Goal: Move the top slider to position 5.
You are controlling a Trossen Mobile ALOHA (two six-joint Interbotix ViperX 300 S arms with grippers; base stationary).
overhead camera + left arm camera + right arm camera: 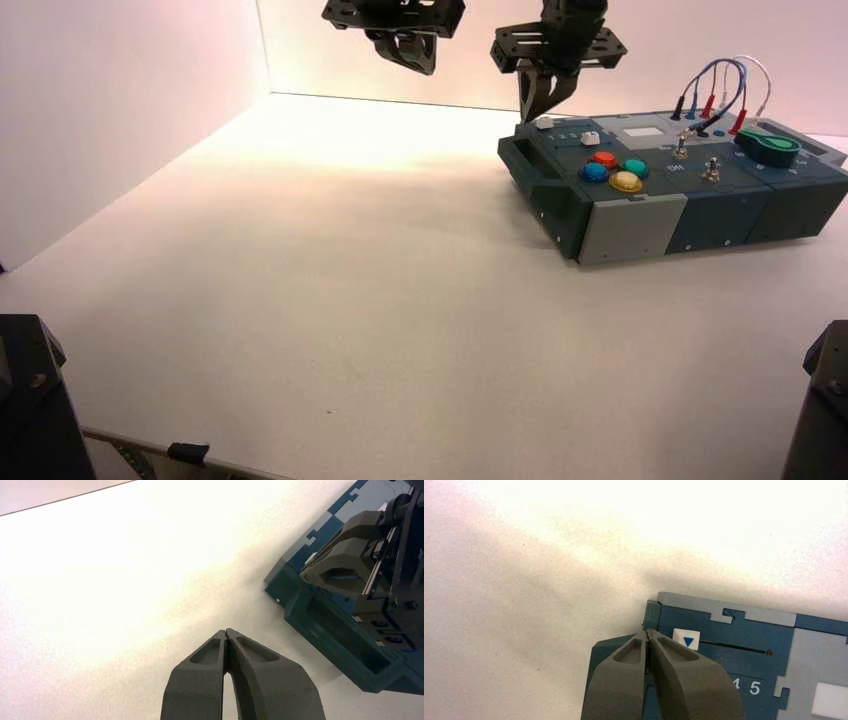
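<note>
While the left gripper (226,632) hangs pressed together at upper centre, the right gripper (647,634), fingertips together, sits just beside the top slider (686,639) at the box's (640,228) upper-left corner.

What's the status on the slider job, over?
Right gripper shut, tips beside the top slider at its track's near end, far from the 5. Left gripper shut, idle over the table. Track clear.

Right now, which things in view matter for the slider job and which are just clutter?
In play:
- top slider, at its track's low end, far from the 5
- right gripper, shut, beside it

Not in play:
- left gripper, shut, over the table
- lower slider
- coloured buttons
- green knob
- wires
</note>
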